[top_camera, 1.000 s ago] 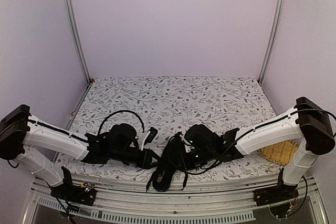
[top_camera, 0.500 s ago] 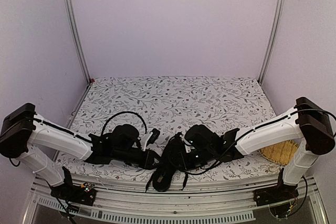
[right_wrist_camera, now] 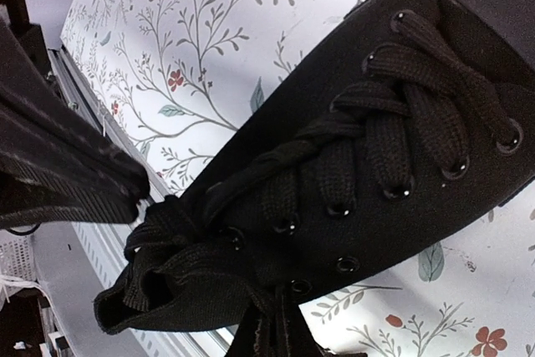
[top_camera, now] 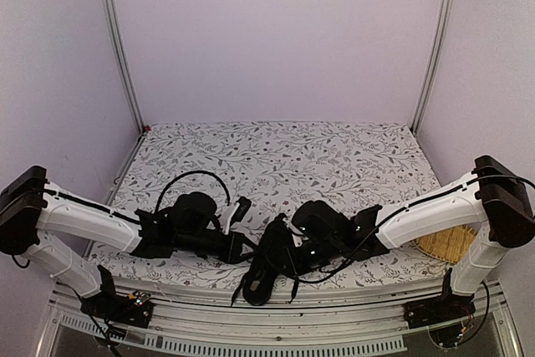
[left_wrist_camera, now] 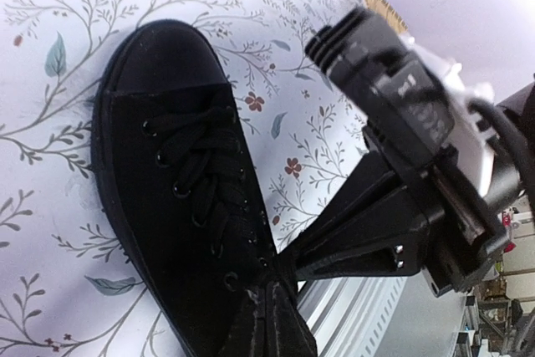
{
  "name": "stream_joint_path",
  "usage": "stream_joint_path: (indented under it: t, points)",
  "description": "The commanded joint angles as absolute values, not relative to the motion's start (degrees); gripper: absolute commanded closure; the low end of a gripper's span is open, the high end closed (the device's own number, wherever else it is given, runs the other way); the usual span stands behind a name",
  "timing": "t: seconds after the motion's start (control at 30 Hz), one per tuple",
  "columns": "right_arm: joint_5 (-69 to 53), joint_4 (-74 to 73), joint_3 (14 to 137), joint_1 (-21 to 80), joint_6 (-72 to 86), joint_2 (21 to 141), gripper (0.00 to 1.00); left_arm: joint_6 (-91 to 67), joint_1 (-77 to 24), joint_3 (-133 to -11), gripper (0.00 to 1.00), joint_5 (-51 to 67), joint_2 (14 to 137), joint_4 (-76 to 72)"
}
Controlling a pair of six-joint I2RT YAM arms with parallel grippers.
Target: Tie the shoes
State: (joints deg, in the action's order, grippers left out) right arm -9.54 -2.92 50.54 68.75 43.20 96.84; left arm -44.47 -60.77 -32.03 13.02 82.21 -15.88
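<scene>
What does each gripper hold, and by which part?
The left gripper seems shut, but I cannot tell whether it actually holds a lace; the right gripper seems shut on a thin black lace of the black low-top shoe, near its top eyelets.

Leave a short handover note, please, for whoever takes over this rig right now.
Shoe: lies on the table near its front edge, between the two arms.
Left gripper: shut, tips at the laces by the collar.
Right gripper: shut, at the same spot from the other side. The right one seems to hold a lace; I cannot tell whether the left one actually holds one.
Done: laces are threaded through the eyelets; no bow is visible.
Left: form the knot and bow, then pull tight.
</scene>
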Motion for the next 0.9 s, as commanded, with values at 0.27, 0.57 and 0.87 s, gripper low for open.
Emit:
stream_joint_path:
  t: [0.27, 0.57, 0.87]
  points:
    - [-7.45, -7.95, 55.86, 70.29, 39.95, 95.61, 0.98, -40.26, -57.4, -34.72, 1.0, 14.76, 79.75, -11.26]
    - [-7.38, -8.2, 55.8, 70.55, 40.73, 96.21, 0.98, -42.46, -57.29, -32.86, 0.76, 19.11, 81.94, -15.51]
    - [-7.64, -7.78, 55.81, 70.53, 41.2, 96.87, 0.98, -44.07, -57.26, -32.68, 0.82, 20.16, 84.64, -17.01]
